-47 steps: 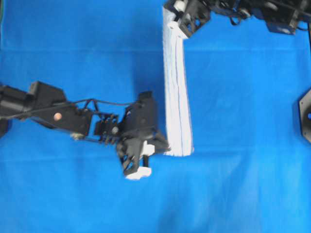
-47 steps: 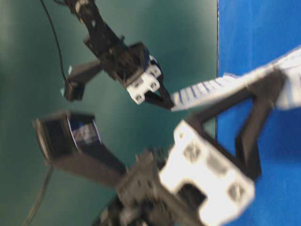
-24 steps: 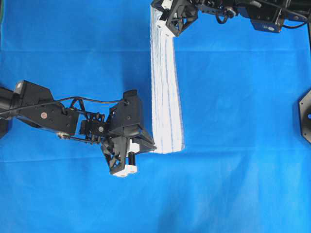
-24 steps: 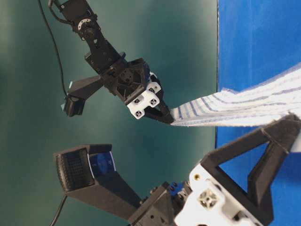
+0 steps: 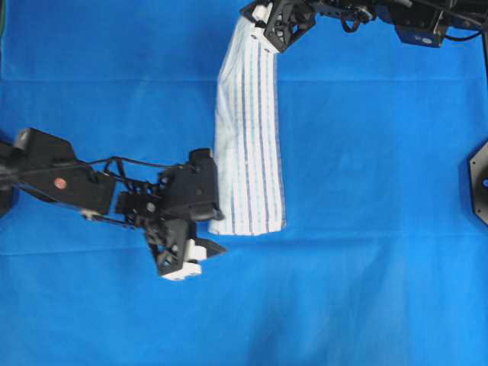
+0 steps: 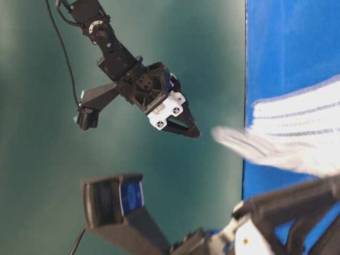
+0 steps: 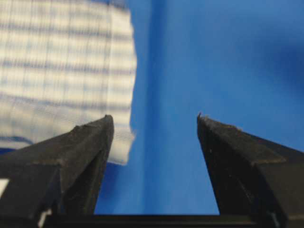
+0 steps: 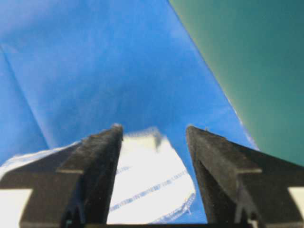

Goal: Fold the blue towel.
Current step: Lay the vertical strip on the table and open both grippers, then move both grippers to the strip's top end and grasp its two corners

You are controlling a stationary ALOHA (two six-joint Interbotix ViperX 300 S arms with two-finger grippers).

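Note:
The blue towel point(image 5: 248, 145) is a white, blue-striped cloth lying as a long folded strip on the blue sheet, running from the far edge toward the middle. My left gripper point(image 5: 213, 238) stands open just left of the towel's near corner. In the left wrist view the towel point(image 7: 61, 71) ends beside the left fingertip and nothing lies between the fingers of the left gripper point(image 7: 154, 118). My right gripper point(image 5: 255, 24) hangs open over the towel's far end. The towel point(image 8: 147, 180) shows below the parted fingers of the right gripper point(image 8: 153, 128), untouched. From table level its far end point(image 6: 234, 141) is blurred, apart from the right gripper point(image 6: 188, 130).
A plain blue sheet point(image 5: 381, 191) covers the whole table. A black mount point(image 5: 480, 179) sits at the right edge. The table's far edge point(image 6: 245, 79) gives way to a green backdrop. The left arm point(image 6: 276, 223) fills the bottom foreground at table level.
Both grippers have opened and let go of the towel. Its ends have dropped, and it now shows wider. The left gripper has drawn back to the left.

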